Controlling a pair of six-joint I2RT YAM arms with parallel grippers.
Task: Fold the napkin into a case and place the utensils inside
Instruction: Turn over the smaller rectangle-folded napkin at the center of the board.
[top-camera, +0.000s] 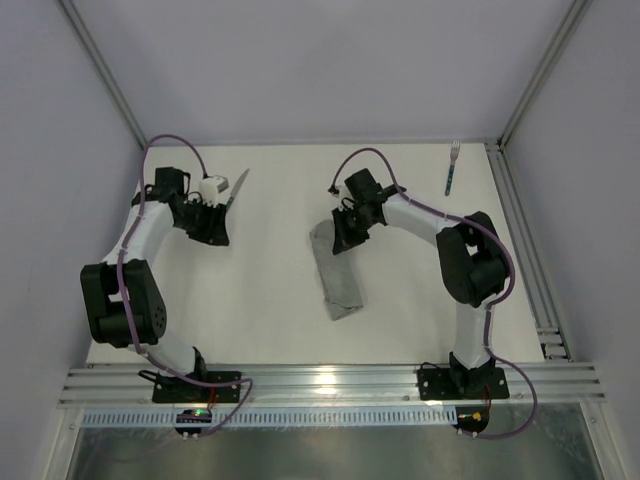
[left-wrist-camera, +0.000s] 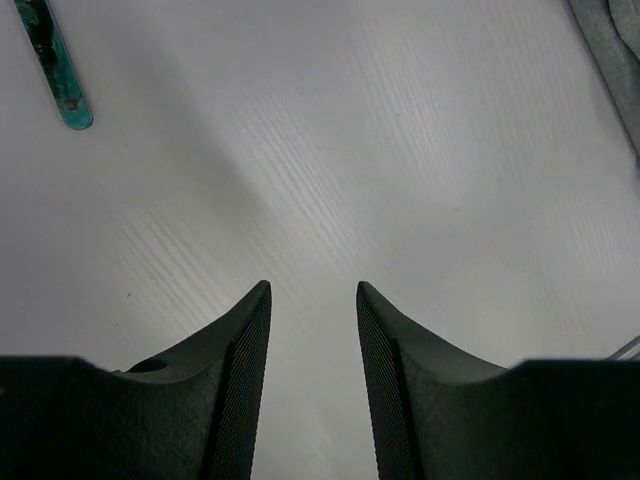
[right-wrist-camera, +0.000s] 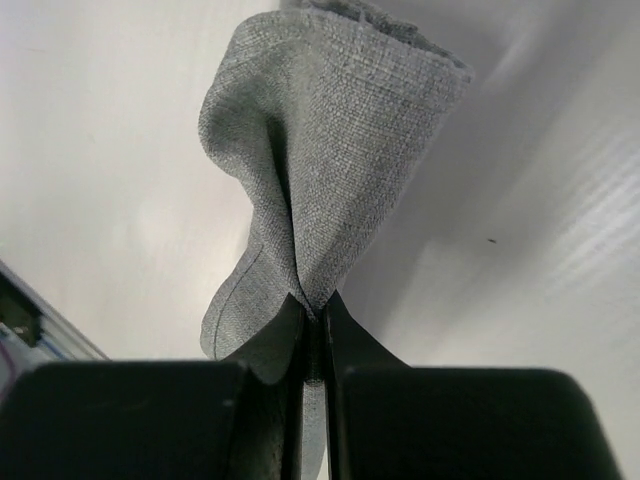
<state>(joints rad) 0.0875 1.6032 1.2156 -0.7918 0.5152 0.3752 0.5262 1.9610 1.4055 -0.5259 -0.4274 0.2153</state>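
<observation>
Right wrist view: right gripper (right-wrist-camera: 313, 305) clamped on grey napkin (right-wrist-camera: 330, 150) fold, centre of table (top-camera: 270, 320). Left gripper (left-wrist-camera: 313, 290) parted, empty, near knife (top-camera: 238, 188). Hold fold open; take knife by handle.

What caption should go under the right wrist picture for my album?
Right gripper pinching a fold of the grey napkin over the white table.

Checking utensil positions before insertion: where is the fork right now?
In the top view, the fork lies at the far right corner of the table, beside the right-hand rail, well right of the napkin and touched by neither arm.
</observation>
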